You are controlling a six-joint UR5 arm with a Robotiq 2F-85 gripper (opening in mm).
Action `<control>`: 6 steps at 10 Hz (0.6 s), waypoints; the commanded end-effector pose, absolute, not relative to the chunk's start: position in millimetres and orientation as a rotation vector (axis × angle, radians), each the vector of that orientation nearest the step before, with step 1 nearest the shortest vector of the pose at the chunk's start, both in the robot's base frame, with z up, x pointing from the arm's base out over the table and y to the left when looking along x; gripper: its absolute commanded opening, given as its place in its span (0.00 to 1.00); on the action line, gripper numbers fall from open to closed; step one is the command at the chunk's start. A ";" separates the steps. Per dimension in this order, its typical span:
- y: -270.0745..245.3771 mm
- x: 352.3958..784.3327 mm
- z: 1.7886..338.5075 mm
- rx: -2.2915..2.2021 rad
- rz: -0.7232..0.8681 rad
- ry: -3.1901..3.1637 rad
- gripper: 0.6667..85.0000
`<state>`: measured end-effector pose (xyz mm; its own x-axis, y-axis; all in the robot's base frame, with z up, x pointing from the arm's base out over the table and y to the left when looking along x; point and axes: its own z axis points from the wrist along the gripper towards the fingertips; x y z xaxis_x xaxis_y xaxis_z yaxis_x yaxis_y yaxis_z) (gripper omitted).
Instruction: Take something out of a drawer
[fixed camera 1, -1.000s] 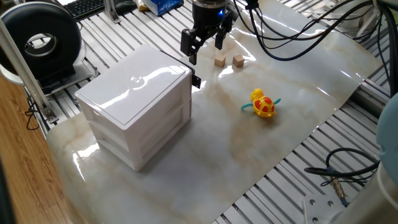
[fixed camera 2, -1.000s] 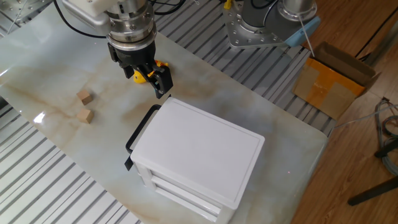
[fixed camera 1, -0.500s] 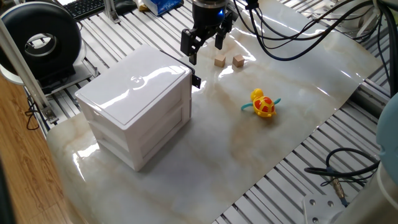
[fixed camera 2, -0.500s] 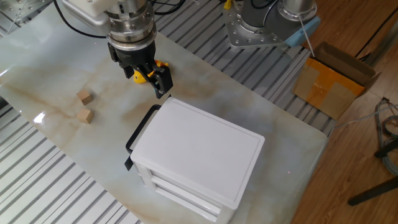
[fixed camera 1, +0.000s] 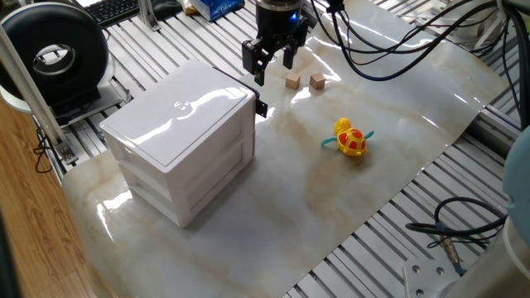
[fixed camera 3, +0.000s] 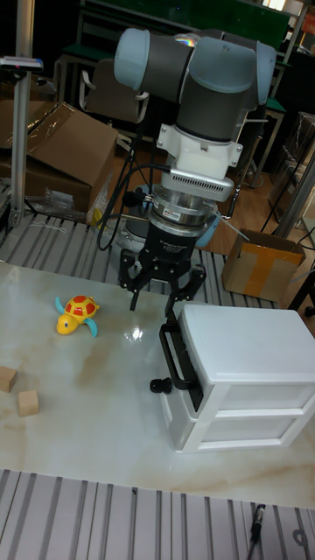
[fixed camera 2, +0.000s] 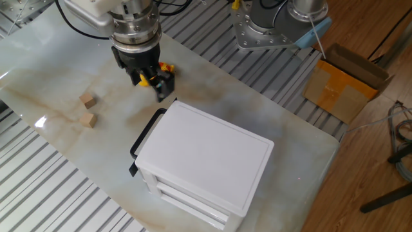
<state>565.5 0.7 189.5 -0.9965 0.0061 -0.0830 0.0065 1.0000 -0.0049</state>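
- Gripper [fixed camera 1: 272, 63] jaws narrower vs earlier frames, fingers drawn in toward each other, still apart w/ visible gap, clamped on nothing.
- Also sits a touch lower in the frame than 0.5 s ago; otherwise same spot above front edge of white two-tier box [fixed camera 2: 206, 161].
- Probably pre-shaping to fit the handle or knob before descent; a guess only.
- Drawer [fixed camera 3: 245, 350] = top tier, directly below and slightly behind the jaws; looks shut or nearly so, contents not visible.
- Black handle [fixed camera 3: 178, 354] just under the jaws, standing proud of the box front; small black knob [fixed camera 3: 158, 384] below that, lower than fingertips.
- No contact yet btwn fingers [fixed camera 3: 136, 287] and handle in any view.
- Task barely started: drawer not pulled, nothing taken out.
- Unchanged vs earlier frames: box, toy turtle [fixed camera 1: 350, 138] well off to one side of jaws, two wooden cubes [fixed camera 1: 305, 80] just beyond jaws on far side.
- Next likely needs lowering onto handle, closing, pulling away from box.
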 end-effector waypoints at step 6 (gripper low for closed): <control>1.1 585.0 191.6 0.028 -0.007 2.977 0.01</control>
<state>581.8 -0.6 190.2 -0.9887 0.0139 -0.1496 0.0161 0.9998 -0.0134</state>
